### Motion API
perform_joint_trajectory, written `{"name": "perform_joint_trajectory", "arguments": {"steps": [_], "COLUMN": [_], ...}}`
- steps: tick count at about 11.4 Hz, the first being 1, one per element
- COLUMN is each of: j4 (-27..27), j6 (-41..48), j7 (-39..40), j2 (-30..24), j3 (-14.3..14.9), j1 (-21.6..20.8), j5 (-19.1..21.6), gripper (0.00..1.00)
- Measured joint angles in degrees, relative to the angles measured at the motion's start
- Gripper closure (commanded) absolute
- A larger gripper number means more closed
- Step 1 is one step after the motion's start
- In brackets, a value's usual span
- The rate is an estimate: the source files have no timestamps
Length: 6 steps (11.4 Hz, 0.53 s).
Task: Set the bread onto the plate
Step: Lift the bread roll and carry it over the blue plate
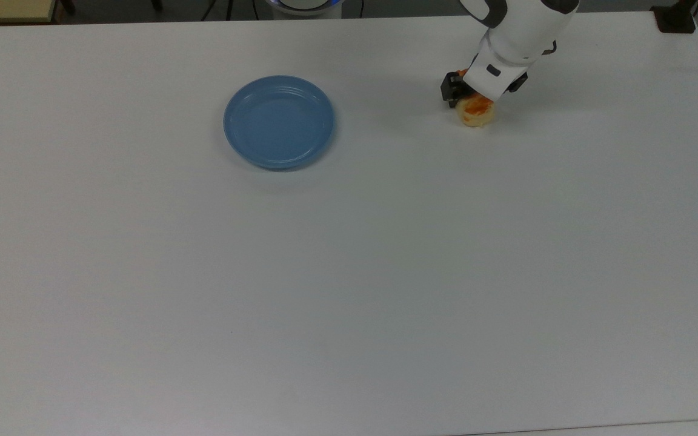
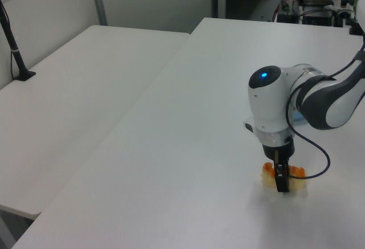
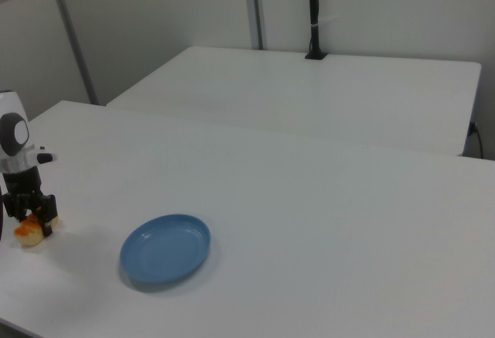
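The small pale-yellow bread (image 1: 477,114) with orange bumps sits on the white table (image 1: 349,272), far from the round blue plate (image 1: 279,121). The black gripper (image 1: 477,97) is down around it, maybe squeezing; I cannot tell. Lifting and carrying are left.

I am wearing glossy white rounded shells with grey joints; a blue light is glowing on top, a black cable is looping beside my black two-fingered tool (image 2: 280,182).

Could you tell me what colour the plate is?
The plate is light blue, clearest in the top view.
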<state>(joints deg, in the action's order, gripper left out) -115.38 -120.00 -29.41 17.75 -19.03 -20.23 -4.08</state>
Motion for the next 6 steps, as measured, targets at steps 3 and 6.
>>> {"name": "perform_joint_trajectory", "arguments": {"steps": [3, 6], "j4": [1.3, 4.6], "j6": [5.7, 16.9], "j7": [0.9, 11.2], "j2": [-3.5, -9.7], "j3": [0.3, 1.2], "j1": [1.1, 9.3], "j5": [-0.6, -0.6], "gripper": [0.59, 0.57]}}
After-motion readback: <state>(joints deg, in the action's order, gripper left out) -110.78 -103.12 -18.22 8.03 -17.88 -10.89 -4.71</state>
